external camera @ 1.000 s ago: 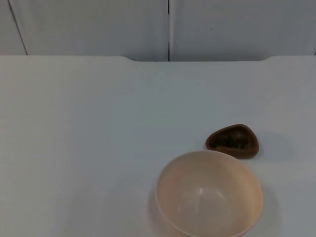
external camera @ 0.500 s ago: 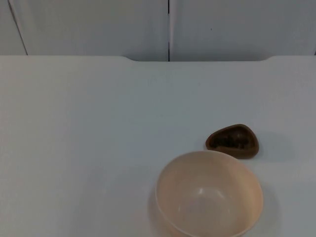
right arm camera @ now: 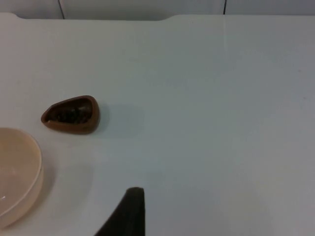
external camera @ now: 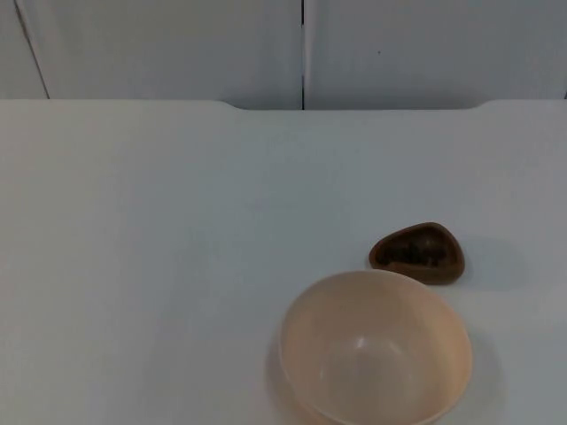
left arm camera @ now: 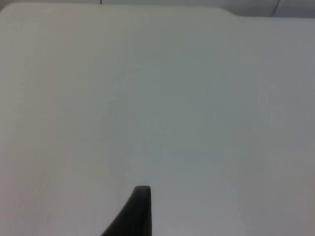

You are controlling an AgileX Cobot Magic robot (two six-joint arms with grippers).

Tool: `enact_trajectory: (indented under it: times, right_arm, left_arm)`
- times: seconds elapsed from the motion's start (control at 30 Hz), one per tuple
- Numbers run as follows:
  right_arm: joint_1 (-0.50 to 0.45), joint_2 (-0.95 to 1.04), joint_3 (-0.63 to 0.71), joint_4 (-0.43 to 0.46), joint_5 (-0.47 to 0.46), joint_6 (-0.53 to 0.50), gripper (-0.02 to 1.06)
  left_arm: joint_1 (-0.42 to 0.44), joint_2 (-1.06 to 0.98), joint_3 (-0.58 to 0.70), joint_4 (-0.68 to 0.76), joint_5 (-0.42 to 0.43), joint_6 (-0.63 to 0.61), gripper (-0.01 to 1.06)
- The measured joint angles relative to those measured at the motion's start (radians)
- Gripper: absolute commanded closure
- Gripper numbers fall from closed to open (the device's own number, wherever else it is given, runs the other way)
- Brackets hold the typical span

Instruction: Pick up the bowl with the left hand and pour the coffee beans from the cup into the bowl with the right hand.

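Note:
A pale peach bowl (external camera: 374,347) stands empty and upright at the table's near edge, right of centre. Just behind it, to the right, sits a small brown teardrop-shaped cup (external camera: 436,272) with dark coffee beans inside. The two stand close together, a narrow gap between them. The right wrist view has the cup (right arm camera: 74,127) and part of the bowl (right arm camera: 17,172); my right gripper (right arm camera: 129,211) hovers over bare table well to the right of them. My left gripper (left arm camera: 138,211) moves above bare white table, apart from both objects.
The white table (external camera: 177,221) stretches wide and bare to the left and behind the bowl. It ends at the grey partition wall (external camera: 177,44) at the back.

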Motion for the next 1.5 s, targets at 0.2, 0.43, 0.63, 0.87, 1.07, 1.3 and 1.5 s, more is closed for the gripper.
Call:
enact_trajectory:
  times: [0.2,0.43,0.63,0.87,1.07,1.3,1.5]
  right_arm:
    - [0.000,0.000,0.000,0.000,0.000,0.000,-0.01]
    - [0.000,0.000,0.000,0.000,0.000,0.000,-0.01]
    - [0.000,0.000,0.000,0.000,0.000,0.000,-0.01]
    - [0.000,0.000,0.000,0.000,0.000,0.000,-0.01]
    - [0.000,0.000,0.000,0.000,0.000,0.000,-0.01]
    - [0.000,0.000,0.000,0.000,0.000,0.000,-0.01]
    - [0.000,0.000,0.000,0.000,0.000,0.000,-0.01]
  left_arm:
    - [0.000,0.073,0.000,-0.033,0.002,0.046,0.00]
    - [0.000,0.166,0.000,-0.161,0.016,0.142,0.00]
    - [0.000,0.214,0.000,-0.216,0.048,0.194,0.00]
    - [0.000,0.257,0.000,-0.251,0.049,0.211,0.00]
    - [0.000,0.297,0.000,-0.270,0.058,0.227,0.00]
    - [-0.058,0.357,0.000,-0.278,0.058,0.237,0.00]
    - [-0.164,0.425,-0.002,-0.280,0.034,0.235,0.00]
